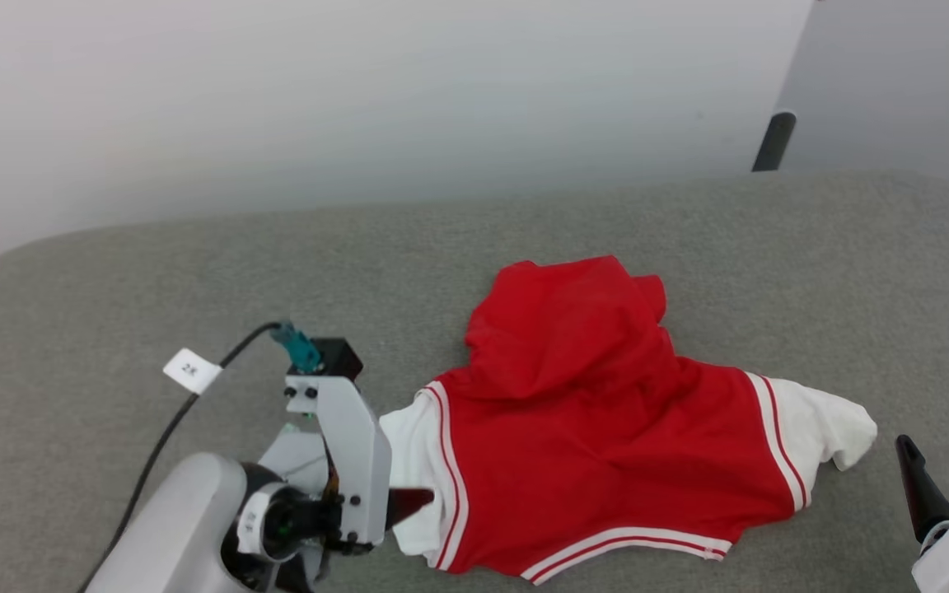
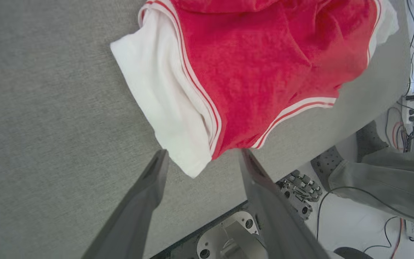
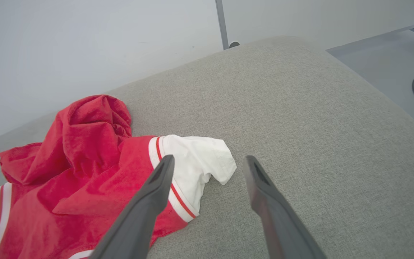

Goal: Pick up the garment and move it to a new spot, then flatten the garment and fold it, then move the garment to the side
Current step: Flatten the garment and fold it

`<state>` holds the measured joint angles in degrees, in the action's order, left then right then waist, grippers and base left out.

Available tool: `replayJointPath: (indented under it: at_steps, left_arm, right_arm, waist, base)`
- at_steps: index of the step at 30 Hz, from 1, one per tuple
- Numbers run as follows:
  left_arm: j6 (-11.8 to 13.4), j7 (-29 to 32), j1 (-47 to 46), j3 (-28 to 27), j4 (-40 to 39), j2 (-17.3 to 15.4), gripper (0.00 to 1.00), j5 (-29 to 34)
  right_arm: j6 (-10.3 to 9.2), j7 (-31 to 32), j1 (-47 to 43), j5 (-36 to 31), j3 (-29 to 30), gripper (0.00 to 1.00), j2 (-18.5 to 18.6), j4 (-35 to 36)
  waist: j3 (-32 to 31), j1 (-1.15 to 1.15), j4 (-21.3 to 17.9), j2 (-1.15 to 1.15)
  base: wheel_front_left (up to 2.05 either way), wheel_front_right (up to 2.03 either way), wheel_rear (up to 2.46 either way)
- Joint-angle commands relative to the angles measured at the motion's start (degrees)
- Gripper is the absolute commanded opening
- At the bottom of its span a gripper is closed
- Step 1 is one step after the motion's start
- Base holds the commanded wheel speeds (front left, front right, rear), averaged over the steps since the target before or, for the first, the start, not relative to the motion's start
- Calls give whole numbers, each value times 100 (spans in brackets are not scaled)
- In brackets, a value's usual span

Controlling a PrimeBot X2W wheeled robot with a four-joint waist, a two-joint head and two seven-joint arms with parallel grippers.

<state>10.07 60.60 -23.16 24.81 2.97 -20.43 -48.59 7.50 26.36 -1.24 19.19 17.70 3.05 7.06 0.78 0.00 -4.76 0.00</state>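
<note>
1. Two fingers of left gripper (image 2: 203,153) spread wide, gripping nothing; white sleeve corner of garment (image 2: 264,72) lies between them.
2. Garment: red body, crumpled hood, white sleeves, striped trim, spread on grey cushion (image 1: 194,272).
3. Right gripper (image 1: 934,449): wide apart, empty, near the other sleeve.
</note>
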Motion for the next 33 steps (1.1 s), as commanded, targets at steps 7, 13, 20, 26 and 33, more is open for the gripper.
replayJointPath:
  at_steps: [7, 13, 20, 26, 33]
  left_arm:
    - [-84, -24, 39, 170, 514, -45, 100, 158]
    - [-140, -173, -13, 256, 1055, -121, 100, 313]
    - [-209, -449, -101, 200, 1870, -36, 100, 304]
    - [-318, -562, -199, 87, 2347, 142, 0, 82]
    - [-476, -634, -462, 104, 2529, 259, 0, 48]
  right_arm:
    - [-2, -120, 148, 142, -19, 100, -20, -124]
    - [-2, -196, 254, 300, -82, 100, -22, -222]
    - [-2, -267, 407, 346, -171, 100, -21, -301]
    - [-2, -82, 425, 447, -220, 100, -21, -305]
    - [-2, 713, 538, 227, -208, 100, -21, -169]
  waist:
    - [303, 0, -302, 0]
    - [535, 0, -406, 0]
    - [716, 0, -471, 0]
    - [727, 0, -452, 0]
    - [743, 0, -315, 0]
  base:
    - [0, 0, 0]
    - [0, 0, 0]
    - [0, 0, 0]
    - [0, 0, 0]
    - [0, 0, 0]
